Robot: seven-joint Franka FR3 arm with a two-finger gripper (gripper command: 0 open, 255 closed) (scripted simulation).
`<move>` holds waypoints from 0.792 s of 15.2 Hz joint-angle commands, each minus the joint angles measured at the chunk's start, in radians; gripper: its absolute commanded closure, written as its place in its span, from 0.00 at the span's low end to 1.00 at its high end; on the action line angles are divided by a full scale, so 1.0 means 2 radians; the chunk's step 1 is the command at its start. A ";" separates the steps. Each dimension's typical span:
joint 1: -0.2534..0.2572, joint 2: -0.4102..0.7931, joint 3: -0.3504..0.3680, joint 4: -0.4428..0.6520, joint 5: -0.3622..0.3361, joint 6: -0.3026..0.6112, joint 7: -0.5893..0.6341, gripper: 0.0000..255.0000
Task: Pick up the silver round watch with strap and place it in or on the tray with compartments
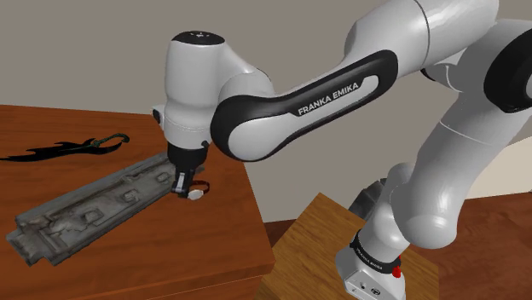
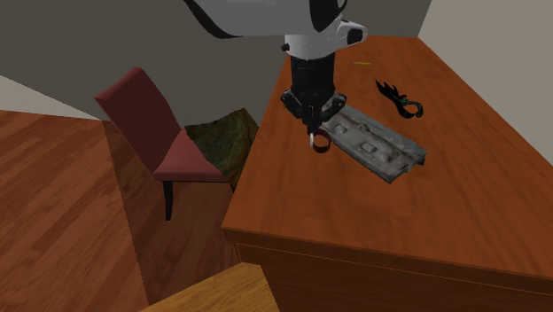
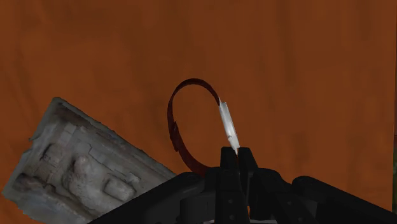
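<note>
- Black two-finger gripper (image 3: pixel 236 154) clamped tight on silver round watch with dark red strap (image 3: pixel 227 124), loop hanging below.
- Grey compartmented tray (image 1: pixel 85 209) just beside, long axis running to shoulder view's lower left.

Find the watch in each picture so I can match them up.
Shoulder view: watch hangs from the pincer, at the tray's right end.
Second exterior view: watch upper middle, just left of the tray.
Wrist view: watch clamped at the pincer tips, strap looping away, tray beside it.
Shared landmark: the grey tray.
</note>
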State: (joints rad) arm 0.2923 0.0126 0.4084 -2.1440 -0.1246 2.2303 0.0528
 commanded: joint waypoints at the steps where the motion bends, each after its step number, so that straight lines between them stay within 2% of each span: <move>1: 0.000 -0.006 0.000 0.008 0.004 -0.013 -0.005 1.00; 11: -0.001 -0.029 -0.002 0.046 0.019 -0.072 -0.019 1.00; 12: -0.001 -0.009 -0.001 0.071 0.010 -0.078 -0.015 1.00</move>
State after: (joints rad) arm 0.2904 -0.0265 0.4064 -2.0344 -0.0950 2.0870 0.0200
